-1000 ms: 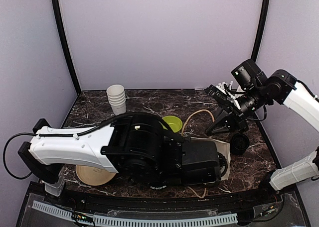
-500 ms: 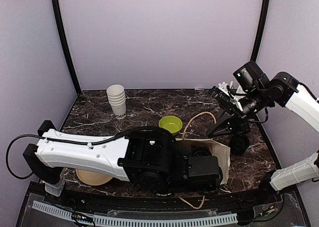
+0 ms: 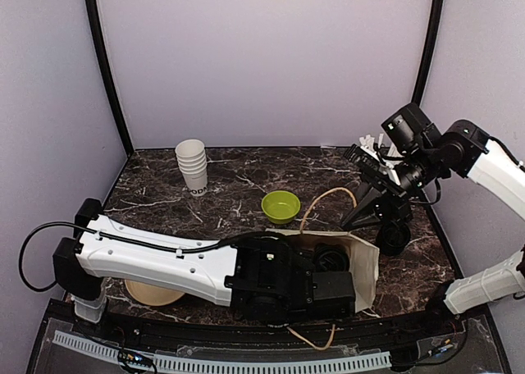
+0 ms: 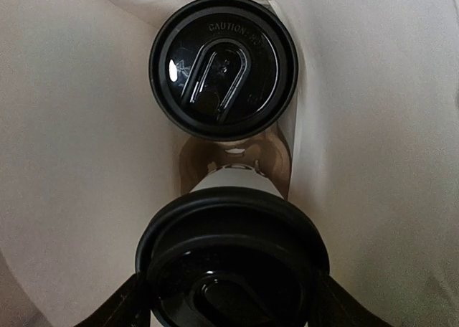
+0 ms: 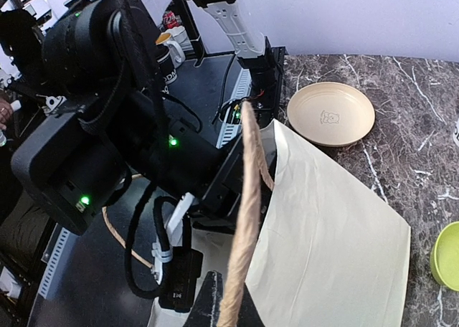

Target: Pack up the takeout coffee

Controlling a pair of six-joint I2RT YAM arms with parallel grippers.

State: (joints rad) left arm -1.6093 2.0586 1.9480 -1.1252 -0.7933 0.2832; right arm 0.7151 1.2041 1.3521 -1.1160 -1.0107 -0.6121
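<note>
From above, the left arm (image 3: 164,255) is buried in the paper bag (image 3: 367,263) on the table (image 3: 238,181), and the right tool (image 3: 361,200) is clenched on the bag's rope handle (image 3: 328,191). Left wrist: the left tool (image 4: 233,298) grips the coffee cup (image 4: 233,262) at its lid, inside the bag next to a second lidded cup (image 4: 222,65). Right wrist: the rope runs straight into the fingers.

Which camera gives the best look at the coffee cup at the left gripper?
Left wrist: it looks into the paper bag at the takeout coffee, its black lid between the fingers of the left gripper. The top view shows only a dark lid glimpse; the right wrist shows none.
</note>
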